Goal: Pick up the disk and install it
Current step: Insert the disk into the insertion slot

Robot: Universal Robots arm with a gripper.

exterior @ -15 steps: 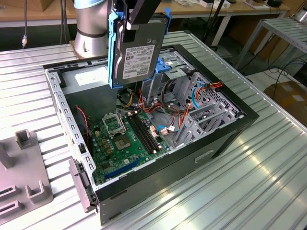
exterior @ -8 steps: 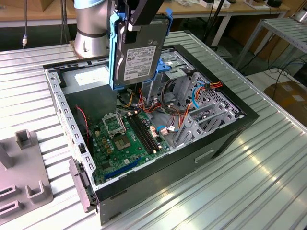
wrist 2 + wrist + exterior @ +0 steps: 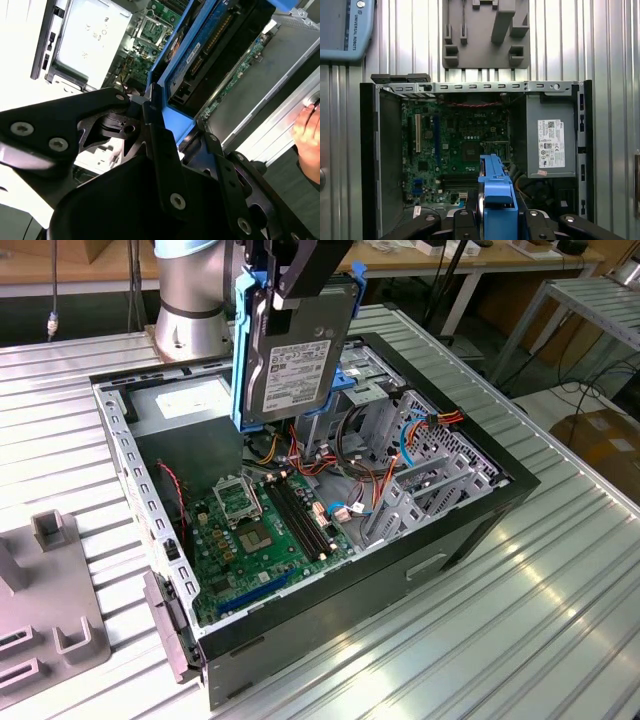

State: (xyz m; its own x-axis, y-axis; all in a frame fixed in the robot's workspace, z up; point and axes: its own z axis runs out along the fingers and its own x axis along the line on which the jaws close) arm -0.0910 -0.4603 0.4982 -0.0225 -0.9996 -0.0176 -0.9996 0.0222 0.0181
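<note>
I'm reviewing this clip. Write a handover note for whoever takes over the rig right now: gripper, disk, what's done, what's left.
Gripper: jaws shut on the disk, clamping its upper end.
Disk: held on edge in the air above the open computer case, with its label facing the exterior camera and its blue frame along the edges.
Done: the disk is picked up and is over the case.
Left: it is not installed. The metal drive cage sits lower, toward the exterior view's right.
Note: a person's hand is close by in the second wrist view.
</note>
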